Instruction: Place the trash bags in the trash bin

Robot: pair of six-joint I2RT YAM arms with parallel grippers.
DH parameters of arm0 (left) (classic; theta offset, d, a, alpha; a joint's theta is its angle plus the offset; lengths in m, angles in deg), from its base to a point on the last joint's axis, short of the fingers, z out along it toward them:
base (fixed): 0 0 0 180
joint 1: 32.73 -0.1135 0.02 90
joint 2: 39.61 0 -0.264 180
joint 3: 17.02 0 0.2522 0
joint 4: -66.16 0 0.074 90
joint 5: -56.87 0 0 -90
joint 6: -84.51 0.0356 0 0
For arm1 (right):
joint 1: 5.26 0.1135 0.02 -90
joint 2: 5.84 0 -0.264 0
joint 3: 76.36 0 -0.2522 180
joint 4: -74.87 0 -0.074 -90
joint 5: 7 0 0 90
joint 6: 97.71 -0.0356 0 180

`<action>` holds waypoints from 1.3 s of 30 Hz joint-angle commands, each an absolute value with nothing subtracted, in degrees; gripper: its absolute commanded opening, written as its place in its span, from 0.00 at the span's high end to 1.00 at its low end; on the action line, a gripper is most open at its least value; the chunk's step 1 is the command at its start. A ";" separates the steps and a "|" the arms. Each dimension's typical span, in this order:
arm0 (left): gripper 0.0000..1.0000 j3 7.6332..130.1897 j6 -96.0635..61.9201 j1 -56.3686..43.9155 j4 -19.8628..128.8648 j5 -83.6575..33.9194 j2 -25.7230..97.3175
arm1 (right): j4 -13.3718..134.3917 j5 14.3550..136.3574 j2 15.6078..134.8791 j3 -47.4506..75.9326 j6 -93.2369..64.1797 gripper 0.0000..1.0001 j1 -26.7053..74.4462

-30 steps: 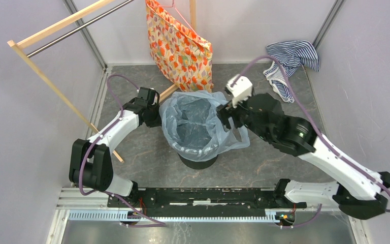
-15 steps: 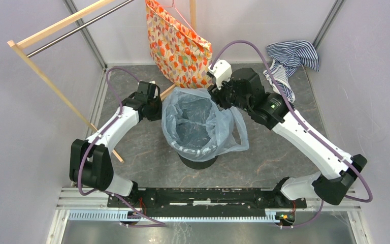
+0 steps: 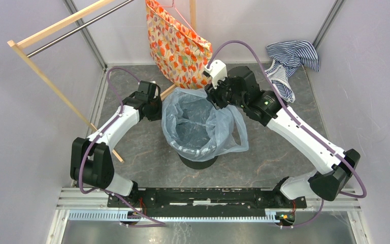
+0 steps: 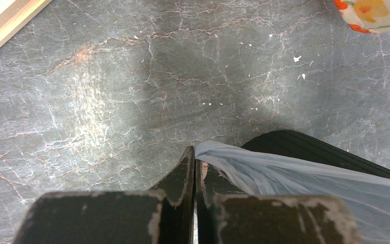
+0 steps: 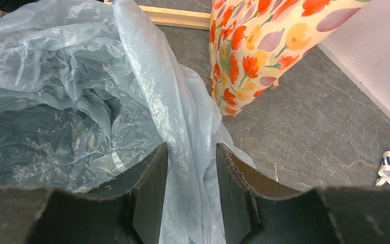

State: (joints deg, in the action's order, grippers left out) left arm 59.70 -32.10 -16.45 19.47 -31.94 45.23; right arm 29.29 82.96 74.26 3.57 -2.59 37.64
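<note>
The pale-blue trash bag (image 3: pixel 195 124) lines the black trash bin (image 3: pixel 198 161) in the top view, its mouth spread wide above the rim and a loose flap hanging over the right side. My left gripper (image 3: pixel 158 109) is at the bag's left edge. In the left wrist view it (image 4: pixel 195 155) is shut on a corner of the bag (image 4: pixel 294 175), beside the bin's wall (image 4: pixel 304 145). My right gripper (image 3: pixel 214 97) is at the bag's back-right edge. In the right wrist view it (image 5: pixel 191 152) is open, straddling a fold of the bag (image 5: pixel 71 96).
An orange floral fabric bag (image 3: pixel 180 46) hangs just behind the bin and shows close by in the right wrist view (image 5: pixel 264 46). A blue-white striped cloth (image 3: pixel 289 61) lies at the back right. A wooden rack (image 3: pixel 56 86) slants along the left, its foot near the bin.
My right arm has swung from the bin's right side to the bag's back-right edge, near the floral bag. The left gripper has stayed on the bag's left edge.
</note>
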 commanded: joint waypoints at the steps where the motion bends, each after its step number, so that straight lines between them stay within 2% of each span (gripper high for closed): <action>1: 0.98 62.13 -29.31 -16.16 19.87 -31.55 45.86 | 31.23 82.65 74.02 3.00 -2.92 0.53 37.15; 5: 0.98 62.13 -29.31 -16.13 19.83 -31.46 45.91 | 31.22 82.65 74.43 2.82 -3.06 0.58 37.04; 11: 0.98 62.13 -29.53 -16.12 19.83 -31.28 45.83 | 31.20 84.35 75.38 2.52 -4.01 0.84 36.15; 15: 0.98 61.68 -30.02 -16.12 19.86 -31.46 45.73 | 31.67 85.10 75.84 1.87 -6.83 0.92 33.56; 21: 0.98 57.84 -32.89 -15.94 21.37 -32.05 45.00 | 32.21 85.89 78.59 2.29 -11.64 1.00 30.31; 31: 0.98 46.74 -37.79 -15.94 26.60 -31.25 42.30 | 39.95 83.16 76.76 14.95 -15.99 1.00 26.47; 33: 0.98 45.72 -38.00 -15.89 26.93 -30.90 42.01 | 39.72 83.16 75.74 15.21 -16.22 0.96 26.34; 36: 0.98 45.10 -38.01 -15.85 27.00 -30.82 41.76 | 37.61 85.36 73.33 15.00 -16.46 0.80 25.75; 38: 0.98 44.87 -38.01 -15.85 27.04 -30.82 41.49 | 36.24 87.28 70.61 15.69 -16.90 0.61 24.96; 39: 0.98 44.82 -38.01 -15.85 27.00 -30.81 41.31 | 35.99 87.74 69.13 16.77 -17.35 0.48 24.48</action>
State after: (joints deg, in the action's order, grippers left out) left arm 45.10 -36.08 -15.84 24.78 -31.02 43.44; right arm 35.67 83.93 76.51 15.79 -16.03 26.25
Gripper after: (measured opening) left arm 0.032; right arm 0.349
